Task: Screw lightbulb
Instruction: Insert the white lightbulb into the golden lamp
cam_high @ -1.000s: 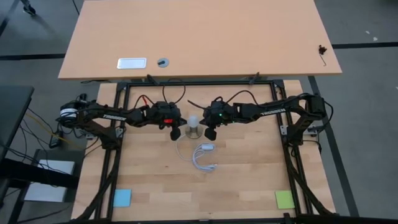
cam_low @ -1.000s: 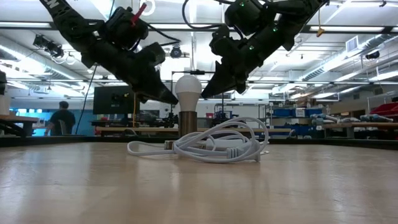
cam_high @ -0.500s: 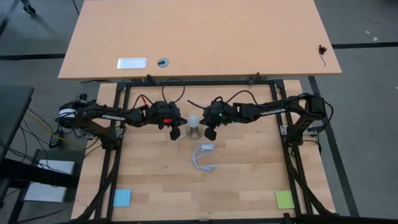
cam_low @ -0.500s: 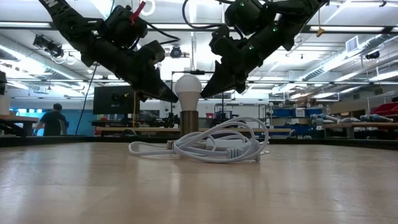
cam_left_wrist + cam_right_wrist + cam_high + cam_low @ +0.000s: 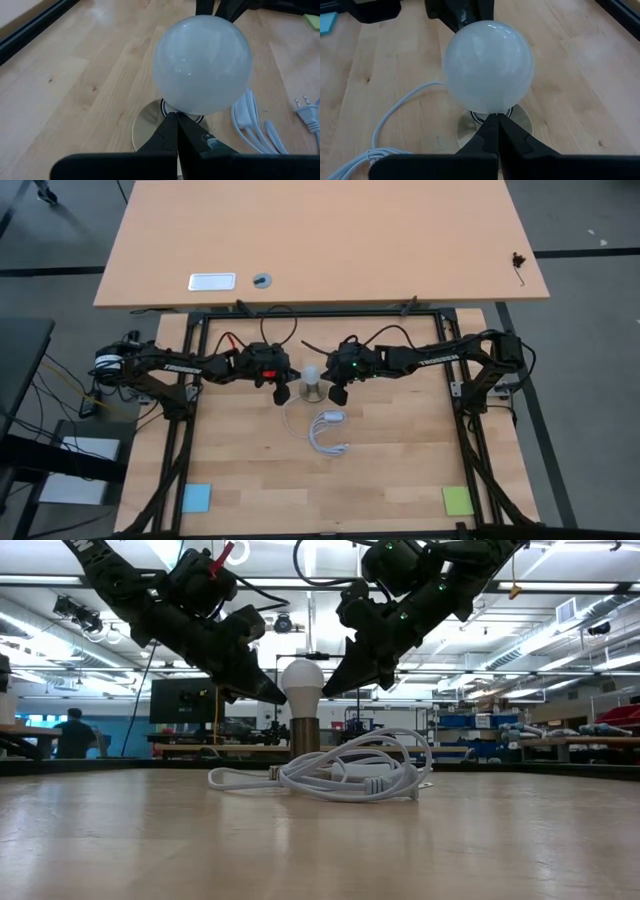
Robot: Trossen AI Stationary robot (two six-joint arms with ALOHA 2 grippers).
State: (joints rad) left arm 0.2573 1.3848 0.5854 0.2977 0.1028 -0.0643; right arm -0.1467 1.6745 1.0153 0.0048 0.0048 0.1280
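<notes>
Both arms reach inward above the table, left gripper (image 5: 281, 393) and right gripper (image 5: 339, 394) facing, jaws closed.

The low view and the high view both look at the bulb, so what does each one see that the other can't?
Only the low view shows the room behind, with a person far off.

Only the high view shows the blue square, the green square and a second table.

Both show the lightbulb standing upright, the left gripper and right gripper flanking it, both shut, and the coiled white cord.
</notes>
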